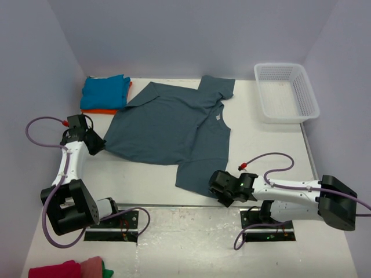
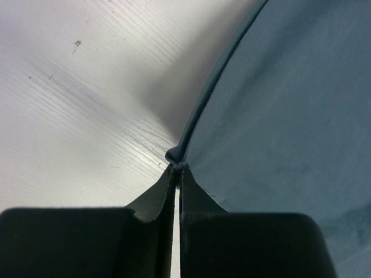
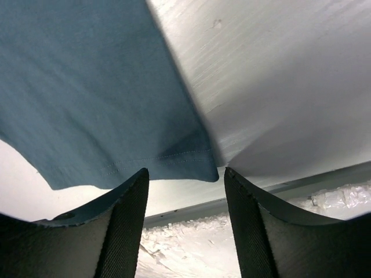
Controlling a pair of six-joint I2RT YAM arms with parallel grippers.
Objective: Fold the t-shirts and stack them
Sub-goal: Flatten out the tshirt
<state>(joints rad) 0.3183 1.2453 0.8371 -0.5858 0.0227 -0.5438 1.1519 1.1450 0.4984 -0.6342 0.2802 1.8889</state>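
The large slate-blue t-shirt [image 1: 174,127] lies spread across the middle of the table. My left gripper [image 1: 97,145] is at its left corner, shut on the shirt's rolled hem edge [image 2: 177,168], and the cloth [image 2: 290,116] stretches away to the right. My right gripper [image 1: 219,188] is open at the shirt's near hem corner. In the right wrist view that corner [image 3: 200,165] lies just ahead of the gap between the fingertips [image 3: 185,174], with nothing pinched. A folded turquoise t-shirt [image 1: 104,91] rests on an orange t-shirt [image 1: 95,110] at the back left.
A white mesh basket [image 1: 287,90] stands at the back right. Red and pink cloth [image 1: 64,269] lies below the table's front edge at the bottom left. The table's near edge [image 3: 290,185] runs right under the right gripper. Walls close in on the left, back and right.
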